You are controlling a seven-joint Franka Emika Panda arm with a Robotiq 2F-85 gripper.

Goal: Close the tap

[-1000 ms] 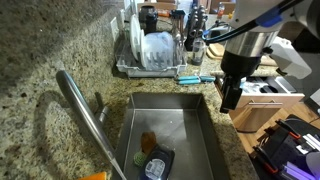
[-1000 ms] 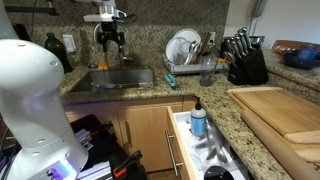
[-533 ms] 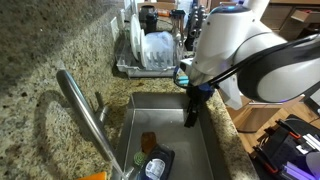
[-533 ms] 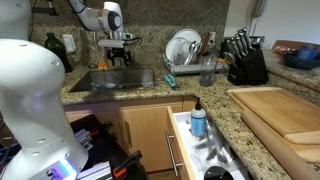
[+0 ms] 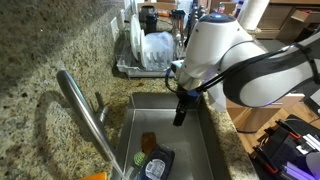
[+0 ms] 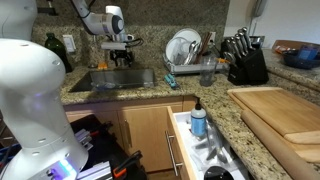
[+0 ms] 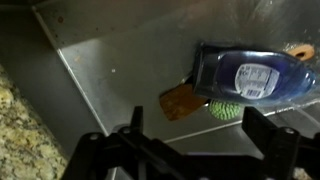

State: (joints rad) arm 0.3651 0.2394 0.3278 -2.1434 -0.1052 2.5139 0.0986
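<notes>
**Gripper [image 5: 179, 118] over the sink [image 5: 192, 150], fingers spread wide with nothing between them.**
In the wrist view, a brown spatula [image 7: 180, 100] and a blue bottle [image 7: 250, 78] are seen, the spatula near the middle and the bottle to the right. In an exterior view, the tap [image 5: 85, 115] is seen at nine o'clock of the gripper, well apart and untouched.

kitchen | granite counter [image 5: 40, 50] | steel sink [image 5: 197, 150] | dish rack [image 5: 140, 71] | knife block [image 6: 245, 66]
</notes>
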